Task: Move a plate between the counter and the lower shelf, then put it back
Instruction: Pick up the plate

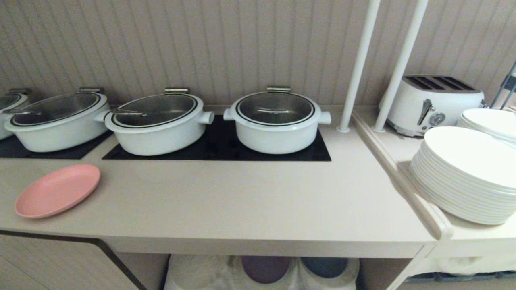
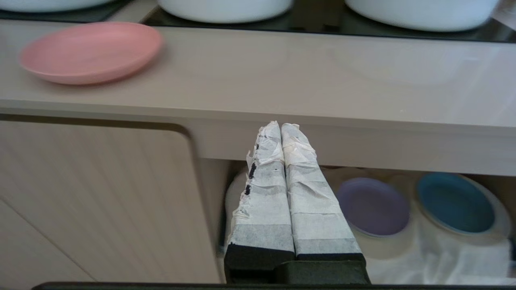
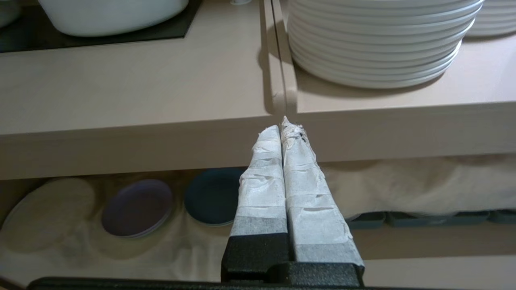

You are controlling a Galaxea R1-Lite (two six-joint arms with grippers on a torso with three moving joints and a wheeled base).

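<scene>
Left wrist view: the left gripper [image 2: 281, 125] is clenched, its tape-wrapped fingers [image 2: 264, 193] pressed together with nothing between them, poised in front of the counter's [image 2: 282, 80] front edge. Right wrist view: the right gripper [image 3: 281, 125] is likewise clenched and empty, level with the seam between the counter and the side ledge [image 3: 403, 96]. Neither gripper appears in the head view. The plate [image 1: 57, 190] lies flat on the counter near its left front corner, well apart from both grippers. Under the counter, the lower shelf [image 3: 201, 245] holds a purple plate [image 2: 373, 206] and a blue plate [image 2: 455, 202] on white cloth. White pots [image 1: 276, 119] stand on the hob panels; stacked white plates [image 1: 463, 177] occupy the side ledge.
</scene>
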